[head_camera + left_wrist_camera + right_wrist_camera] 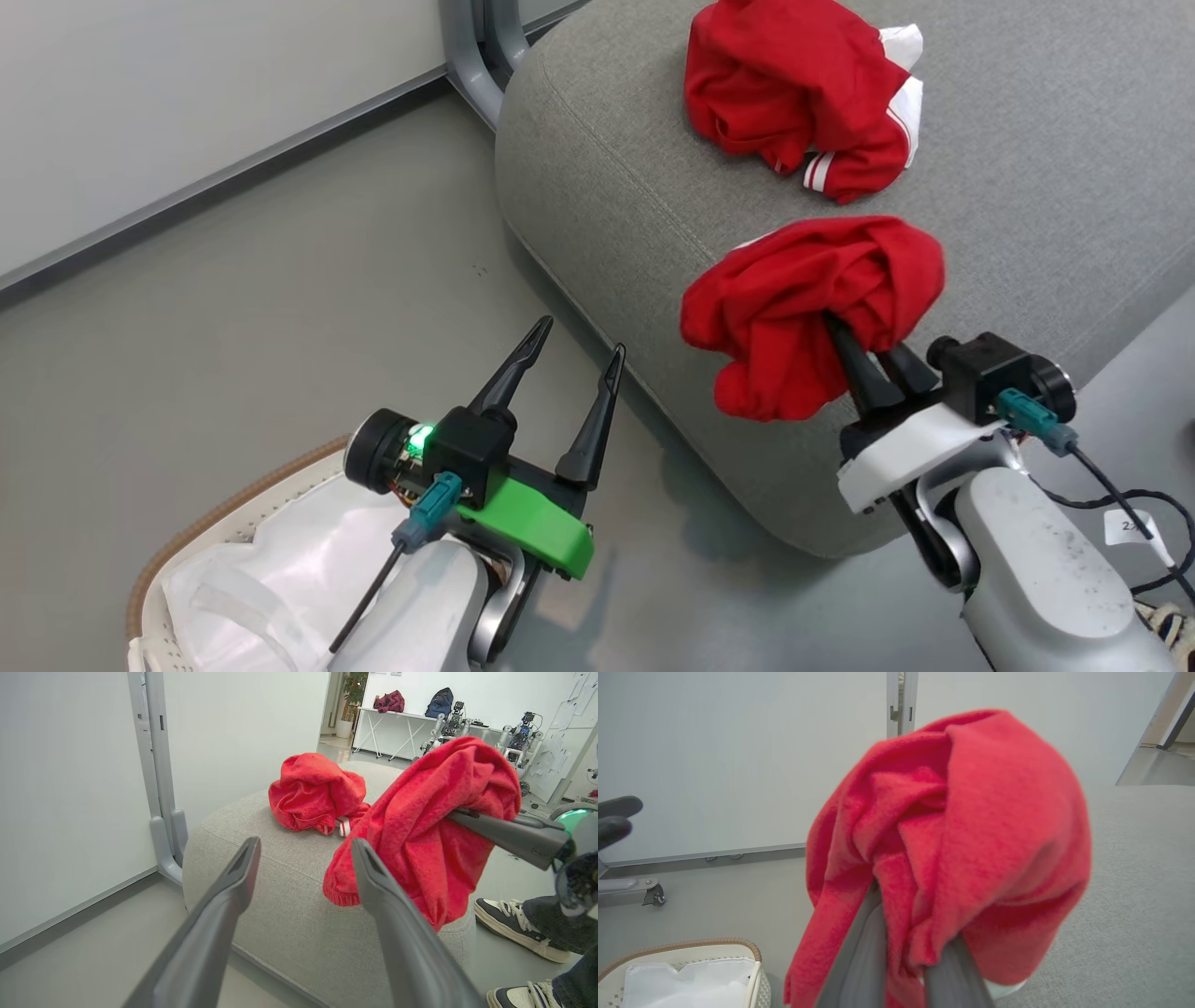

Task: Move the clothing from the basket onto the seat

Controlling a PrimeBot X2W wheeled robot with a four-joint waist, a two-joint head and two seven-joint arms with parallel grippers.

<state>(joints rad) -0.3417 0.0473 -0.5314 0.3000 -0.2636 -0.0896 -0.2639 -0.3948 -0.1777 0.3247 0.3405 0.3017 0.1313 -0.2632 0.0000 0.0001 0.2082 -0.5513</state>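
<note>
Nearest, the basket (252, 499) (white plastic, brown woven-look rim, white liner (308, 551) in its visible part) sits on the floor by the left gripper (581, 336), whose fingers stand wide apart and empty. The right gripper (873, 369) is clamped on a bunched, fleecy red garment (812, 308) above the seat (653, 187) near its rounded front edge. I judge this the transfer step; next, carry it further over the grey woven cushion, then release. Beyond, a second red garment (784, 84) with striped white cuffs lies crumpled on the cushion.
</note>
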